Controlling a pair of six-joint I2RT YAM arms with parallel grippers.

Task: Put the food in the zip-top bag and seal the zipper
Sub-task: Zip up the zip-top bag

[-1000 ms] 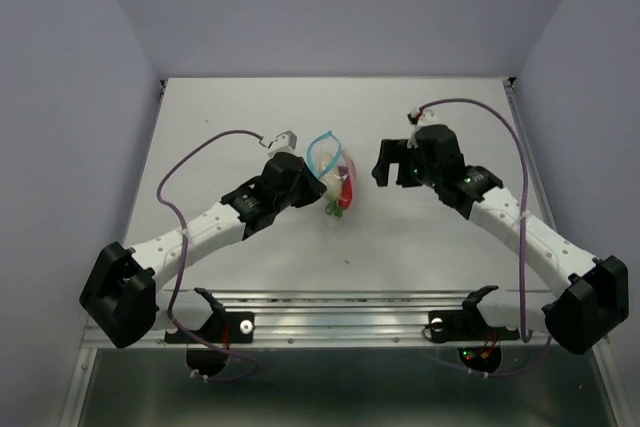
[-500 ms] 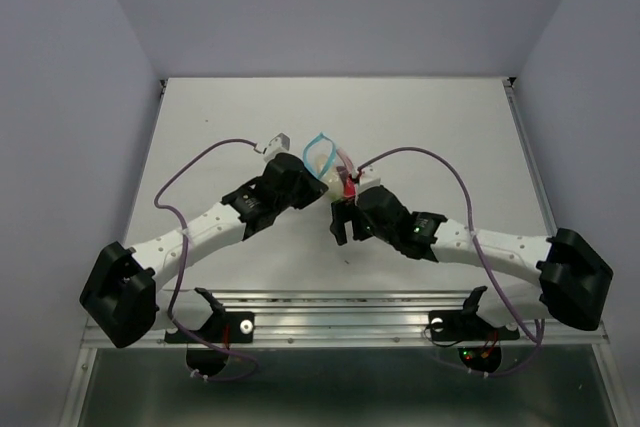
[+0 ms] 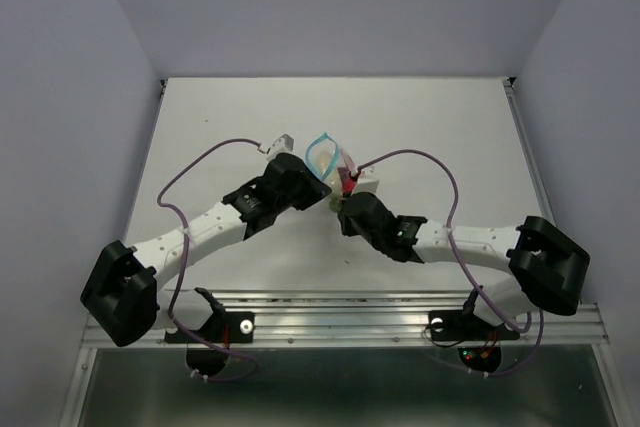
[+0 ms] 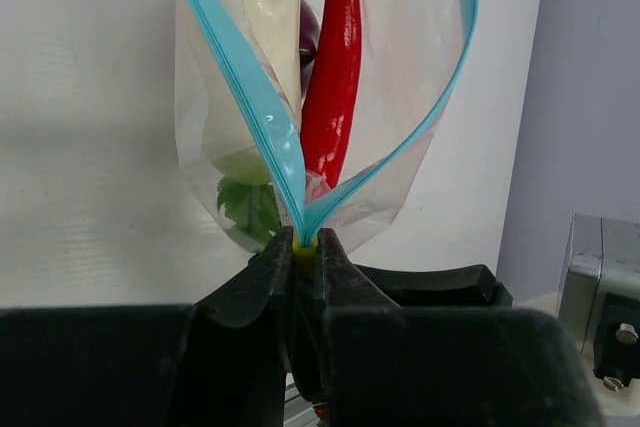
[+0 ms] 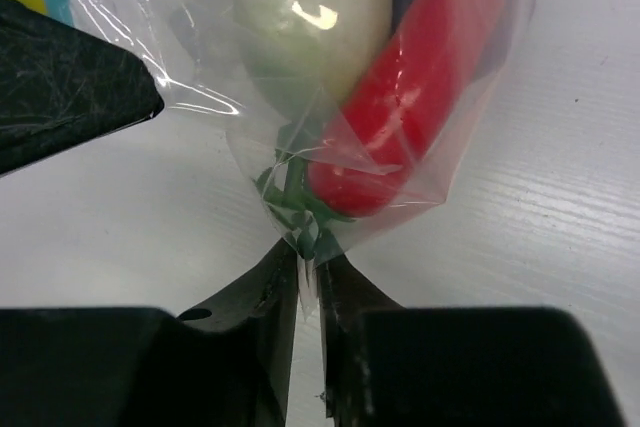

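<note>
The zip-top bag (image 3: 333, 169) is at the centre of the top view, held between both grippers. The left gripper (image 4: 305, 245) is pressed together on one end of the zipper (image 4: 240, 87), at the lower centre of the left wrist view. The two blue tracks spread apart above it, so the mouth stands open. The right gripper (image 5: 308, 282) pinches a lower corner of the bag at the bottom centre of the right wrist view. Inside the bag are the red chili (image 4: 335, 77), the white radish (image 5: 310, 17) with green leaves, and the purple onion (image 4: 309, 32). Beneath is a white table (image 3: 440, 127). Lavender walls (image 3: 330, 7) enclose it on three sides.
</note>
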